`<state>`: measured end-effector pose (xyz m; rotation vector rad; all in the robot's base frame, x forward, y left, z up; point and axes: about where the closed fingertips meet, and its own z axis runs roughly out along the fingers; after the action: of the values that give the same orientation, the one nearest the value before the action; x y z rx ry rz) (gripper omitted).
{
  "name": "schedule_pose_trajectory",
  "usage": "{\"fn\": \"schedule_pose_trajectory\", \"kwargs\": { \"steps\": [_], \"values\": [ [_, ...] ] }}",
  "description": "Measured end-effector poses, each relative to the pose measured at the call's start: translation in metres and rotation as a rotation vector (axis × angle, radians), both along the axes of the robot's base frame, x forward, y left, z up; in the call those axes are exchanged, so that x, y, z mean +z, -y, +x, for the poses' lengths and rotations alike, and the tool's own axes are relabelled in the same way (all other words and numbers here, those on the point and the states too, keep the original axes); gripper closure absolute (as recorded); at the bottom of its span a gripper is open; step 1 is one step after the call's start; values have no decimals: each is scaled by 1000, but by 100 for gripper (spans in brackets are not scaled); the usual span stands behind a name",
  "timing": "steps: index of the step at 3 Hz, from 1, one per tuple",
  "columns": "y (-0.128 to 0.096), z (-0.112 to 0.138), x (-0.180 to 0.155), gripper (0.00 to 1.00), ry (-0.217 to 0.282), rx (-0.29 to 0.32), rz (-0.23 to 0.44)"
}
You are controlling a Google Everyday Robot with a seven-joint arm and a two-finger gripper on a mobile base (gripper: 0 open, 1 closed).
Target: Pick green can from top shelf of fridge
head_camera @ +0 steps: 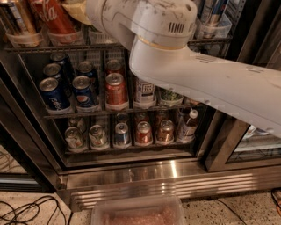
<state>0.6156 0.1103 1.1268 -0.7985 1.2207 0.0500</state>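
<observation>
speckled floor [232, 213], black cables [26, 210] lower left, clear tub [131, 205] below, gripper [75, 9] at top left

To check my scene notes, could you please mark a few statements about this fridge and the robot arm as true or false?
1. A red Coca-Cola can sits on the dark wire top shelf. True.
2. The blue Pepsi cans sit on the lowest rack. False: they are on the middle rack, at left.
3. The white robot arm crosses before the black-framed fridge. True.
4. The gripper hangs by the floor. False: it is out of sight; the arm's end reaches toward the top shelf.
</observation>
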Motion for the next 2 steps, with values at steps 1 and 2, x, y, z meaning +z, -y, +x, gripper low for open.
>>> {"fn": "schedule_pose_trajectory", "kwargs": {
  "steps": [1, 2],
  "values": [
    [-5, -9, 13, 100, 5, 5, -13],
    [-5, -19, 26, 100, 14, -2, -27]
  ]
}}
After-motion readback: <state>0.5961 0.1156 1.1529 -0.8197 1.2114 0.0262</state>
